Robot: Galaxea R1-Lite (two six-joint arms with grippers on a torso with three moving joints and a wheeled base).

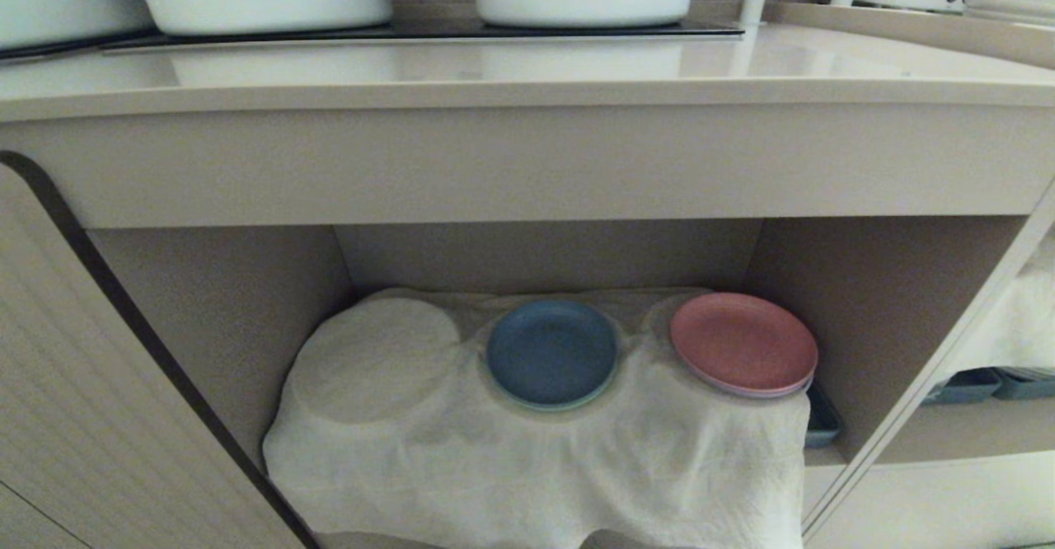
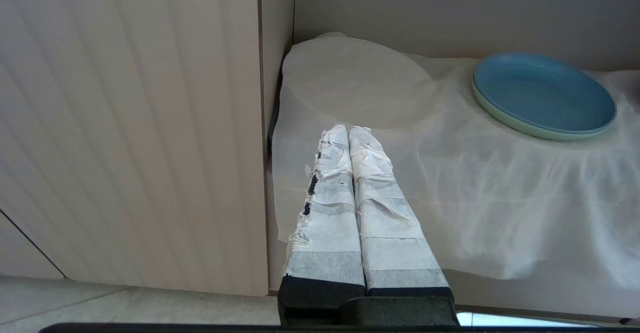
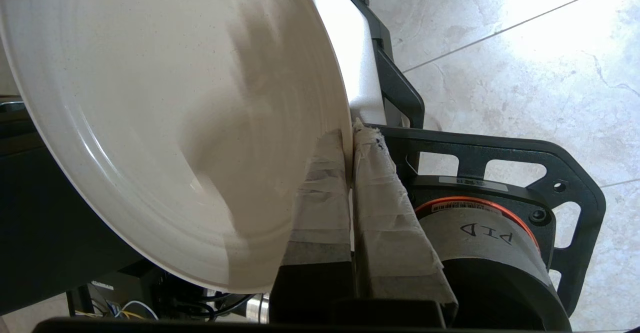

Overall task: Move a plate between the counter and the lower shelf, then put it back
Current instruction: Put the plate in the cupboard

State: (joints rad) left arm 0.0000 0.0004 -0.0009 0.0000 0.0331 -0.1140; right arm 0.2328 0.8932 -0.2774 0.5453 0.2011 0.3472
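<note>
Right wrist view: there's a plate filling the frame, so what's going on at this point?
The right gripper is shut on the rim of the plate, holding it roughly level above the robot's own base, out of the head view. The left gripper is shut and empty, parked in front of the lower shelf. On the shelf's white cloth sit a blue plate and a pink plate.

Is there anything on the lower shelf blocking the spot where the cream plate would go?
The right gripper is shut on the plate. On the lower shelf, a blue plate sits mid-cloth and a pink plate on the right. The round bulge on the left has nothing on it, and nothing visible blocks it.
</note>
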